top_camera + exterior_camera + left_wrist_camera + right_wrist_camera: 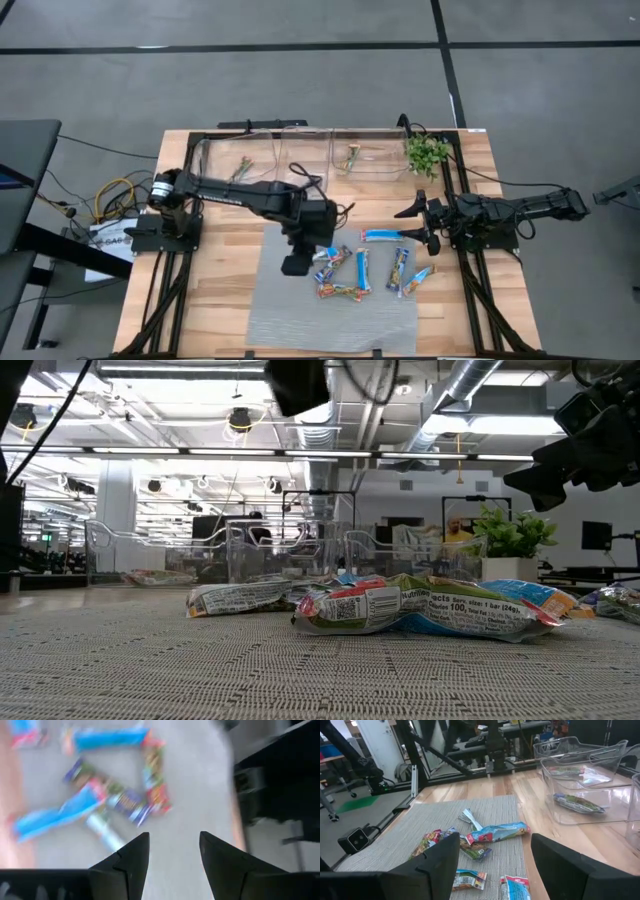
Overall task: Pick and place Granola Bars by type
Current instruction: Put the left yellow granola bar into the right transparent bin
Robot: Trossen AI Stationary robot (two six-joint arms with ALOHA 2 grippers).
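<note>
**Left arm poised over unsorted bars**

The Granola Bars (pixel 362 268) lie loose on the grey mat (pixel 300 315), still mixed by type, evidently awaiting sorting into the clear bins (pixel 360 160) at the table's far edge. The left gripper (pixel 170 857) hangs above the pile's edge, pointing down, fingers parted, empty. The right gripper (pixel 492 862) waits beside the pile, spread, holding nothing.

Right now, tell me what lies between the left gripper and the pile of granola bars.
Nothing: in the left wrist view, only bare grey mat separates the open left gripper from the granola bars. The high view agrees, with the gripper just beside the pile.
</note>
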